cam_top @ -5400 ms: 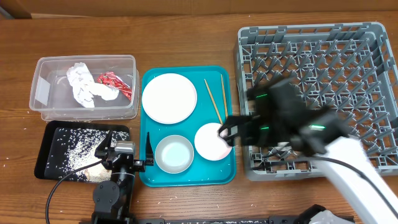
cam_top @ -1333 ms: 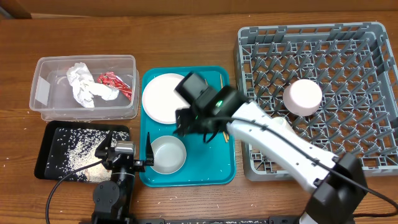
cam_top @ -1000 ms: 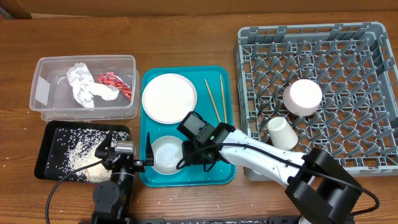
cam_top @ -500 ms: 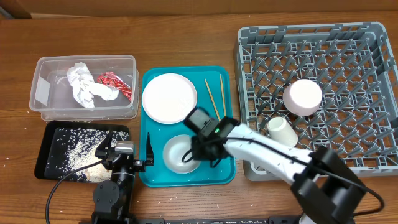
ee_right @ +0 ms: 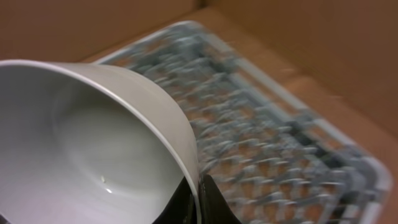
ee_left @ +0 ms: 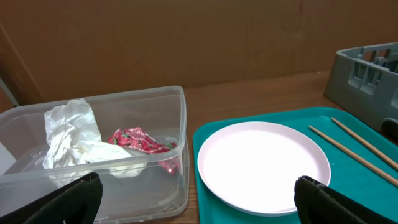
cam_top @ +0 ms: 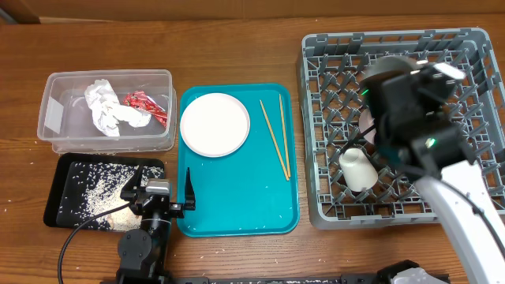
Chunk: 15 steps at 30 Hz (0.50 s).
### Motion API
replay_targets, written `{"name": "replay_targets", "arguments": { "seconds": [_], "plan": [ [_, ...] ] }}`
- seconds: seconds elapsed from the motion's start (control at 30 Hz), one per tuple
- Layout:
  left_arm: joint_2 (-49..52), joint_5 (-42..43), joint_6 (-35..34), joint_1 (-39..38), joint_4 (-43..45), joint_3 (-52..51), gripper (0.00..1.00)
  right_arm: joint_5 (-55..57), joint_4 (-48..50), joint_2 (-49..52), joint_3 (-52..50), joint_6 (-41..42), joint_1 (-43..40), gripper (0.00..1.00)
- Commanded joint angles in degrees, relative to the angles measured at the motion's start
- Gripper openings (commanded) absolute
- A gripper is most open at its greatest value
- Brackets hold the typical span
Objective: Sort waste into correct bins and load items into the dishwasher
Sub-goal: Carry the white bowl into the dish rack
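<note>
Bowl (ee_right: 93, 143) pinched by its rim in the right hand (ee_right: 198, 196) above the dish rack (cam_top: 465, 71); left hand (ee_left: 197, 185) spread wide.

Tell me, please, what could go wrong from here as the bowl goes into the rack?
1. The right gripper holds the bowl only by its rim, the jaws pinching a thin edge, so it might slip and drop onto the dish rack.
2. The cup already sits in the rack close to the arm; lowering the bowl there could knock it.
</note>
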Motion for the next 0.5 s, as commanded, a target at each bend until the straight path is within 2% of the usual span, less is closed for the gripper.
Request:
{"name": "replay_targets", "arguments": {
  "seconds": [0.0, 0.13, 0.23, 0.47],
  "plan": [
    [-0.6, 0.3, 1.1, 0.3, 0.2, -0.2, 1.00, 8.9, 0.9, 5.2, -0.8, -0.2, -9.2, 0.04],
    [-0.6, 0.3, 1.1, 0.3, 0.2, -0.2, 1.00, 9.5, 0.9, 12.7, -0.8, -1.7, -16.1, 0.04],
    [-0.6, 0.3, 1.1, 0.3, 0.2, -0.2, 1.00, 15.2, 1.7, 20.6, -0.8, -1.8, -21.0, 0.04],
    [-0.6, 0.3, 1.1, 0.3, 0.2, -0.2, 1.00, 15.4, 6.0, 29.3, -0.8, -6.4, -25.3, 0.04]
  ]
}}
